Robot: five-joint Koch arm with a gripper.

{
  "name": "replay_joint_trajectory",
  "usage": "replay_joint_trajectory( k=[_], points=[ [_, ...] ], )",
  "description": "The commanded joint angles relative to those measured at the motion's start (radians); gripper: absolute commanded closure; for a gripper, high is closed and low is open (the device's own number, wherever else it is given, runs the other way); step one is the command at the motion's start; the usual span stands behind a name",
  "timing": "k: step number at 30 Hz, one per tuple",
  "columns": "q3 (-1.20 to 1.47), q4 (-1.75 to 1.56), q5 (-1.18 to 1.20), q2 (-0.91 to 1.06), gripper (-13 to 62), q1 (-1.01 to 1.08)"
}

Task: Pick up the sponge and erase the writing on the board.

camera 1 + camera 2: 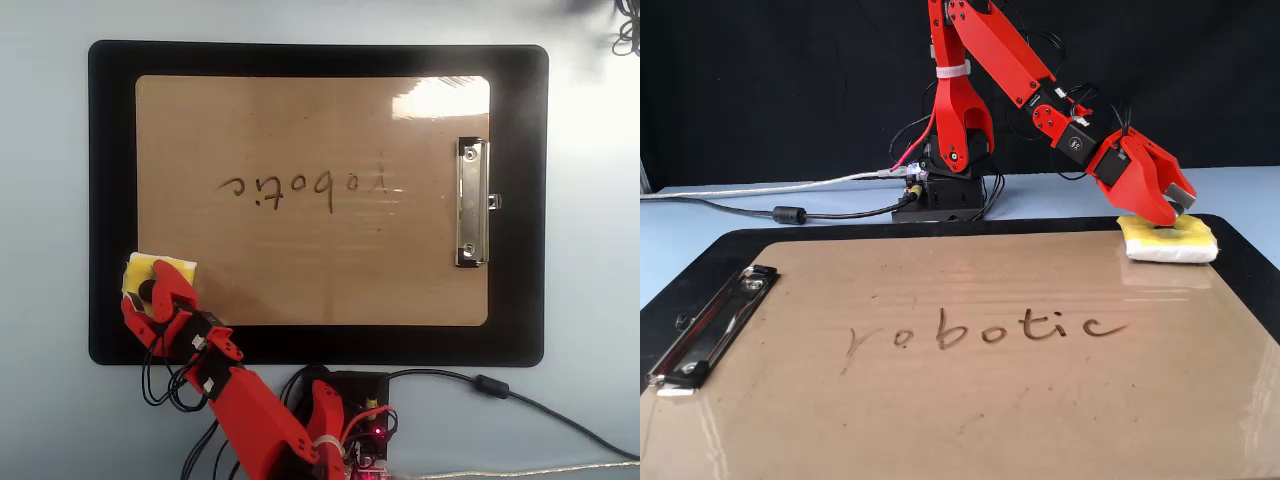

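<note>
The yellow sponge (172, 268) (1188, 244) lies on the near left corner of the tan board (300, 270) (940, 420), as the overhead view shows it. Its black knob (147, 291) shows between the jaws of my red gripper (142, 286) (1175, 210). The gripper is down on the sponge, open, with one jaw on each side of the knob. In the fixed view the gripper hides the knob. The writing (305, 187) (985, 330), "robotic", runs across the middle of the board, well away from the sponge.
The board rests on a bigger black mat (110, 150) (1240, 262). A silver clip (472, 202) (705, 330) sits at the board's right short edge in the overhead view. My arm's base (340, 400) (940, 190) and its cables (500, 390) lie beyond the mat.
</note>
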Motion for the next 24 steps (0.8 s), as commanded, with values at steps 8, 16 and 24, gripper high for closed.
replay_joint_trajectory(
  k=[8,16,24],
  points=[
    [-0.011,-0.196,0.043,-0.132,18.2,-0.002],
    [0.034,-0.21,0.083,-0.152,21.8,-0.005],
    [0.054,-0.201,0.101,-0.135,28.8,-0.006]
  ],
)
